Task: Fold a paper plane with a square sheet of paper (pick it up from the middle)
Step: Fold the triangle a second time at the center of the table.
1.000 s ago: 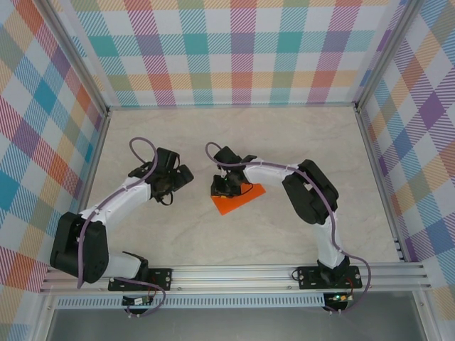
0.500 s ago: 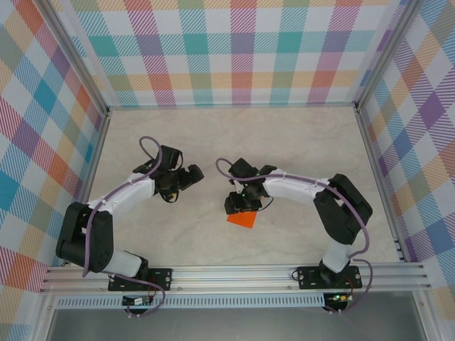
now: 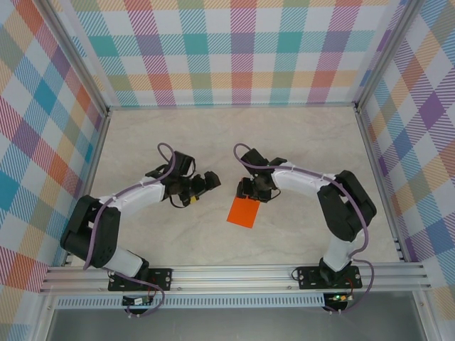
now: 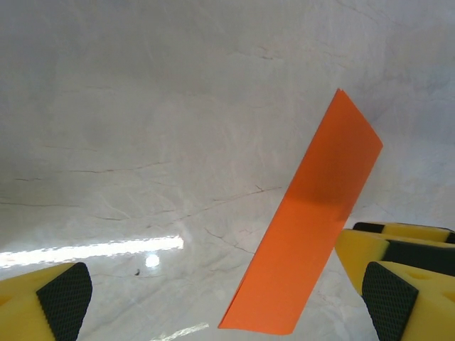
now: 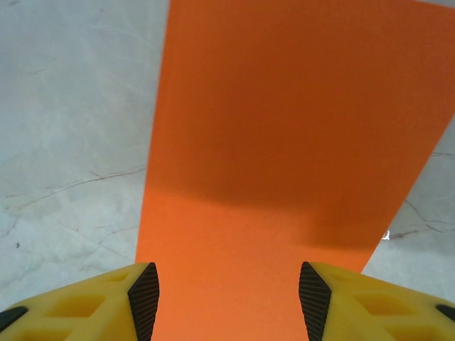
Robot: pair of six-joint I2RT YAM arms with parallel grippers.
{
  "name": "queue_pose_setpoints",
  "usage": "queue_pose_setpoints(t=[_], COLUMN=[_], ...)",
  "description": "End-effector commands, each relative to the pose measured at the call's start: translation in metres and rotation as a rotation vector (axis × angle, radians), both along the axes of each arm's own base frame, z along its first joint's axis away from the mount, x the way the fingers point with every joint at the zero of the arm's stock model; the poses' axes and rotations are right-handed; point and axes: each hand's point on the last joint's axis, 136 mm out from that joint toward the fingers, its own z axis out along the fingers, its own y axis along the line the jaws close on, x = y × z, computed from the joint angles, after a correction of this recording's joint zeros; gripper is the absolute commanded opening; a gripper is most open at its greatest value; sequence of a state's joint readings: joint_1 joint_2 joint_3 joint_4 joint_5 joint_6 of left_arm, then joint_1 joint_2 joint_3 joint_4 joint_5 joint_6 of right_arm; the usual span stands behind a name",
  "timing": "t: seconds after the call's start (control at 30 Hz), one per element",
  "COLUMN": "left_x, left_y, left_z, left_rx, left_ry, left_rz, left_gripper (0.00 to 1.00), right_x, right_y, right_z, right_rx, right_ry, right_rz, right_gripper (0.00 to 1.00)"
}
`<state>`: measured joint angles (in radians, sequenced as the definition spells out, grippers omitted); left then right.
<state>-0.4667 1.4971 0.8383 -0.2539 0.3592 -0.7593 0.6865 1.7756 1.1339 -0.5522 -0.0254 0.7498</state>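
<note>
Count: 1 square sheet of paper (image 3: 244, 212), 2 claws.
Hidden: the sheet's far end sits under the right gripper (image 3: 251, 195).
Paper: thin, bright orange, a flat narrow rectangle on the marbled table (image 3: 306, 142).
Left gripper (image 3: 207, 182): wide, empty.
Right gripper: pads apart, gripping nothing.
</note>
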Motion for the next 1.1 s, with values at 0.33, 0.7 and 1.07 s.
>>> queue_pose_setpoints(t=[0.33,0.7,1.07], left_x=[-0.038,-0.066,-0.063], left_y=[-0.044,-0.063,-0.071], left_z=[-0.018,-0.034,-0.045], left_rx=[-0.101,-0.106,-0.074], left_ry=[0.12,0.197,0.213], left_rz=[-0.075,-0.093,-0.091], left_gripper=[0.89,0.63,0.52], right_x=[0.025,0.022,0.02], right_y=[-0.002,-0.012,-0.02], right_z=[-0.034,-0.047,-0.05], right_rx=[0.013,0.095,0.131], right_ry=[0.04,0.098,0.119], right_rz=[-0.056,-0.1,-0.117], right_gripper=[0.54,0.51,0.48])
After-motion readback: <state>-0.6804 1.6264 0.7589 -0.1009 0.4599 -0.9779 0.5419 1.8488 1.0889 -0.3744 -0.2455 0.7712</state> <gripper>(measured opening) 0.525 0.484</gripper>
